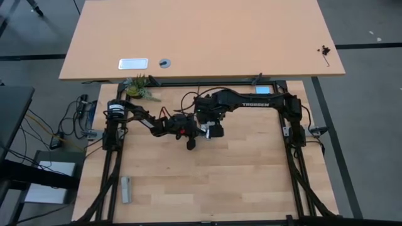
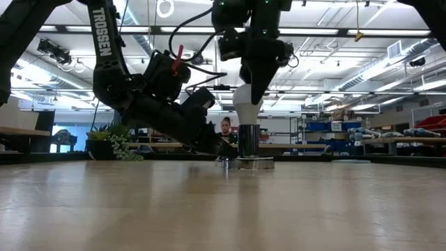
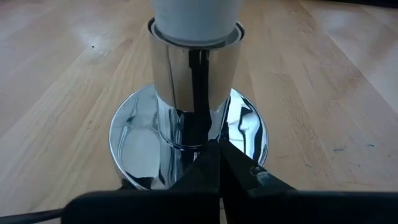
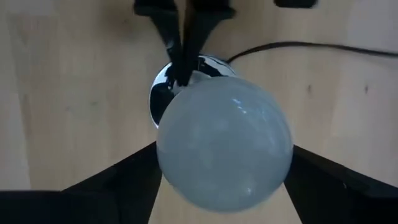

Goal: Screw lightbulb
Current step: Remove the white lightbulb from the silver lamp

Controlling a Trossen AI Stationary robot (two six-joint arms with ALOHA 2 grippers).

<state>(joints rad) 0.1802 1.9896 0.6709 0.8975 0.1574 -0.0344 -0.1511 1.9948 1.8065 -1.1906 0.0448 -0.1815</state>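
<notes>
The frosted-white lightbulb (image 2: pixel 247 96) stands upright with its narrow base in the top of the shiny silver socket (image 2: pixel 250 143). The socket stands on its round base plate (image 3: pixel 134 134) in the middle of the table. My right gripper (image 2: pixel 252 73) comes from above and is shut on the bulb, which fills the right wrist view (image 4: pixel 224 143). My left gripper (image 3: pixel 216 158) is shut and slants down from the table's left onto the socket's base plate; it also shows in the low view (image 2: pixel 221 149). My left gripper presses its shut fingertips (image 3: pixel 208 163) down on the socket's base plate beside its upright cylinder, slanting down from the table's left. The socket stands flat on the table. My right gripper pinches the bulb's round upper part (image 4: pixel 168 155) between its two fingers (image 4: pixel 121 183), from above, pointing down. The bulb stands upright, its base (image 3: pixel 196 25) in the socket's top.
A thin black cord (image 4: pixel 298 46) runs from the socket across the table. A small green plant (image 1: pixel 139 88) stands at the far left corner, and a grey flat object (image 1: pixel 126 188) lies near the left front. A person (image 2: pixel 226 128) shows in the room beyond.
</notes>
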